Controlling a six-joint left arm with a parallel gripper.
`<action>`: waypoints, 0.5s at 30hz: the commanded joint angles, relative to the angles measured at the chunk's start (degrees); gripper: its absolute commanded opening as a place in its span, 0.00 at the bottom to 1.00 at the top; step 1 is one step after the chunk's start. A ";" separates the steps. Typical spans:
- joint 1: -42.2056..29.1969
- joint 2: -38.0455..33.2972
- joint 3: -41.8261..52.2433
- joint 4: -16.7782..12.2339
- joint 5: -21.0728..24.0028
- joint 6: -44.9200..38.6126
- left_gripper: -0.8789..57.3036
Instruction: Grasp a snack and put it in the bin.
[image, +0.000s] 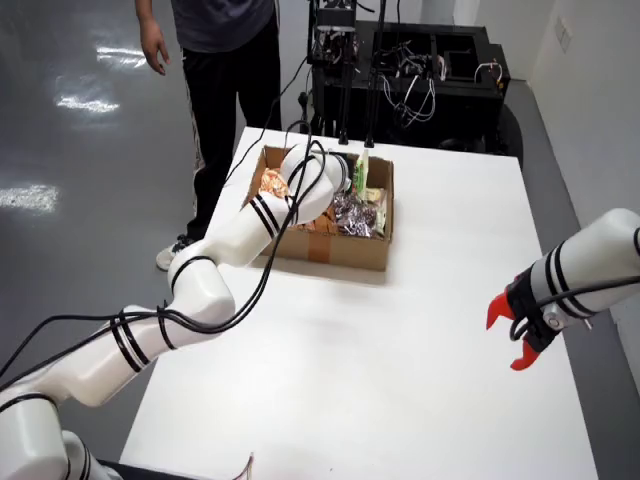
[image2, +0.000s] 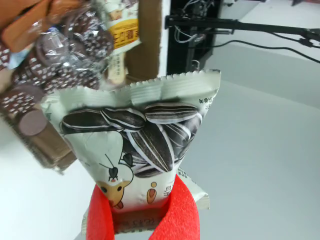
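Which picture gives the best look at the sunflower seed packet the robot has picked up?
The view that rides on the gripper: the sunflower seed packet fills it, clamped between the red fingers, its printed seeds plain. In the view from above, only a pale green sliver shows over the cardboard box.

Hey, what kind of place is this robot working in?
Probably a robotics lab or test room: a white table carrying a cardboard box of snacks, a black equipment rack strung with cables behind it, and a glossy grey floor.
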 joint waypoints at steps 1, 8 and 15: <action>1.50 -0.16 1.57 -0.25 -4.50 1.77 0.06; 3.98 -0.20 4.87 -1.47 -9.19 3.81 0.56; 5.13 0.36 4.75 -2.00 -10.11 4.10 0.68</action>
